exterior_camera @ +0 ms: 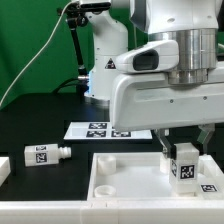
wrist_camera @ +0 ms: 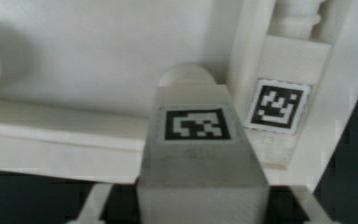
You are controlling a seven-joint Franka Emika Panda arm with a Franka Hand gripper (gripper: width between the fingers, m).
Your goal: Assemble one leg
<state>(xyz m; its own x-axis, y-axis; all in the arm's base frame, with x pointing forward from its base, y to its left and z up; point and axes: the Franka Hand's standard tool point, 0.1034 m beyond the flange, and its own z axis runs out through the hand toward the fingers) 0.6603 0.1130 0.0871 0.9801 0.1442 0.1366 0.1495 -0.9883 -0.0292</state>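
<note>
Over the white tray [exterior_camera: 118,178] on the bench, the gripper [exterior_camera: 186,153] pinches a leg [exterior_camera: 185,168]. It looks light, stiff and slick, so best gripped squarely mid-body.

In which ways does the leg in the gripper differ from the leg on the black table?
The held leg stands upright; the loose leg lies on its side. The held leg sits between the fingers of the gripper at the white panel; the loose leg lies free on the black table. Both are white and carry a square tag.
</note>
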